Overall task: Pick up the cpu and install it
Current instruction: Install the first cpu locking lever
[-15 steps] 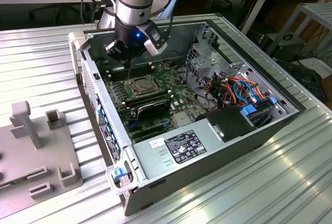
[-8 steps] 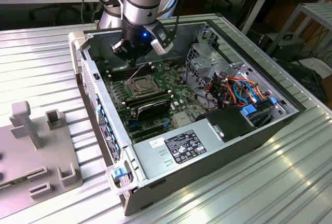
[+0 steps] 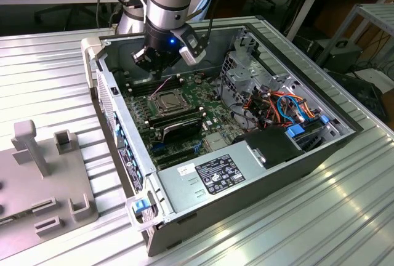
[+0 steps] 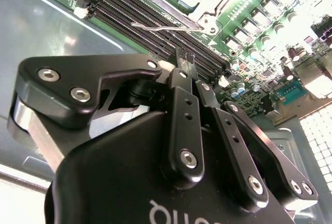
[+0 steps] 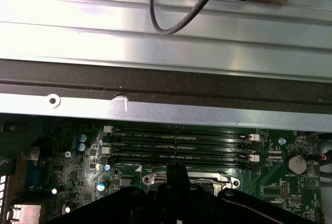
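Gripper (image 3: pixel 157 76) inside the open computer case (image 3: pixel 277 193) on the table (image 3: pixel 348 220), jaws closed together, over the memory slots (image 5: pixel 176 146), just far of the cpu (image 3: pixel 166 101) in its socket.

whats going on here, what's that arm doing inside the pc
A robot arm holds its claw inside an open pc case, just above the board, close to the RAM slots and the socket. The claw looks shut, and I see nothing held in it. A silvery cpu appears to sit in the socket already; whether the frame is latched I cannot tell.
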Tool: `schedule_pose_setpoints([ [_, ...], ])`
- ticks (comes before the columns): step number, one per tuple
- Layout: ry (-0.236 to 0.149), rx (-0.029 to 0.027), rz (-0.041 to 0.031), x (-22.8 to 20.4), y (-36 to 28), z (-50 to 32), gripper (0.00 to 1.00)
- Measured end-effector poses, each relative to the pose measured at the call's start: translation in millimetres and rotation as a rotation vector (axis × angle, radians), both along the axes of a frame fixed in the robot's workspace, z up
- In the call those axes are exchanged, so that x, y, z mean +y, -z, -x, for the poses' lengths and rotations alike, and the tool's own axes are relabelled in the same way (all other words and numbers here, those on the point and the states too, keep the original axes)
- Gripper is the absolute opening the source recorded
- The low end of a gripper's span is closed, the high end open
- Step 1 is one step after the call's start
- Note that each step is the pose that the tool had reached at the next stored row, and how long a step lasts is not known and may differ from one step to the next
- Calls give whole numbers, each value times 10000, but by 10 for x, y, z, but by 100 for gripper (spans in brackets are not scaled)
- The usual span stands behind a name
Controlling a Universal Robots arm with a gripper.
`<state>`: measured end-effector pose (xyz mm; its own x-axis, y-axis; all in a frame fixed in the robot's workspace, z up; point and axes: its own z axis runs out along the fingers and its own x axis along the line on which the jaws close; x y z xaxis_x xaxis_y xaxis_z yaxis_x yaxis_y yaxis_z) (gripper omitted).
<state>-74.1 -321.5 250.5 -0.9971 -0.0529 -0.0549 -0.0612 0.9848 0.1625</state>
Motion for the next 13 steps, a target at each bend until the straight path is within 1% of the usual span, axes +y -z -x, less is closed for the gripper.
schedule_pose_setpoints([
  [4,-3,-1,-1,0,1,-4,11],
  [8,0,-1,-1,0,20,-66,11],
  [13,0,0,-1,0,111,-98,11],
])
